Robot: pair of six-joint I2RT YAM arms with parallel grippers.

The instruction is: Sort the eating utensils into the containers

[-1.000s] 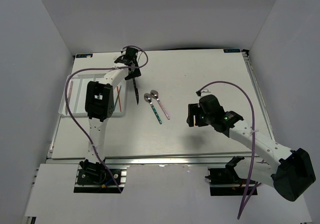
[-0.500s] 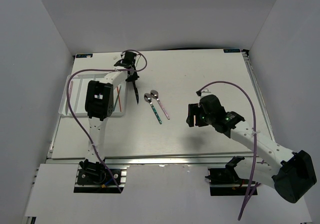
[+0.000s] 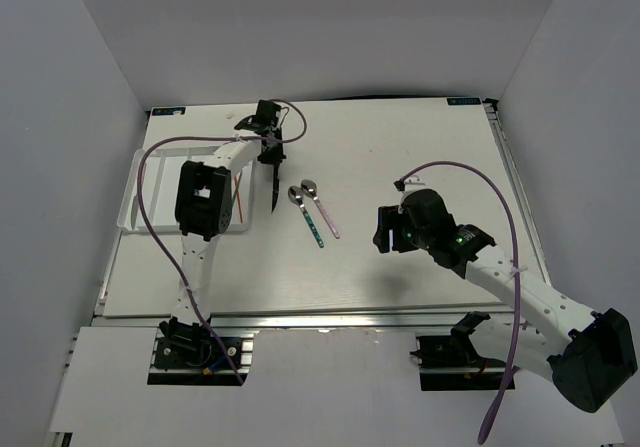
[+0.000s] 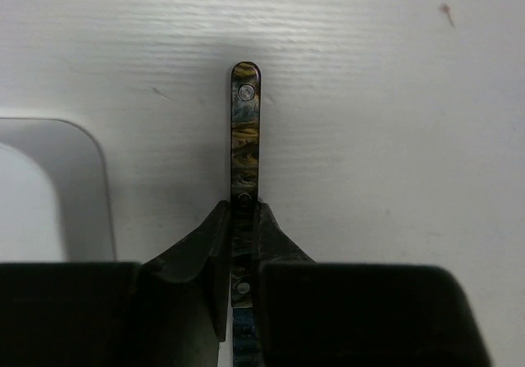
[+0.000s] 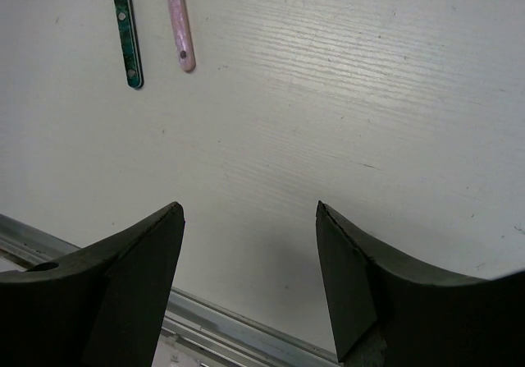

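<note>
Left jaws: closed on a slim utensil with a dark mottled riveted handle (image 4: 244,129); in the left wrist view both fingers (image 4: 201,248) press against the handle's sides, and its rounded end projects past them towards the top of the frame.
Dark utensil, position: upper left-centre of the top view (image 3: 273,182), lying roughly vertical just right of the tray. The working end is visible below the left gripper. Contact with the table cannot be determined.
Right jaws: wide open and holding nothing; in the right wrist view the two dark fingers (image 5: 139,252) stand well apart with bare table between them. They are located right of centre in the top view.
Sorting tray: flat white rectangular plastic tray (image 3: 130,207) at the left edge of the top view, partly covered by the left arm. One rounded corner (image 4: 74,178) shows at the left of the left wrist view.
Tray contents: thin red stick (image 3: 239,199) near the right side.
Unsorted utensils: teal-handled silver spoon (image 3: 309,217) and pink-handled silver spoon (image 3: 322,209), side by side at centre frame, bowls uppermost.
Support: white wood-grain table (image 3: 420,147).
</note>
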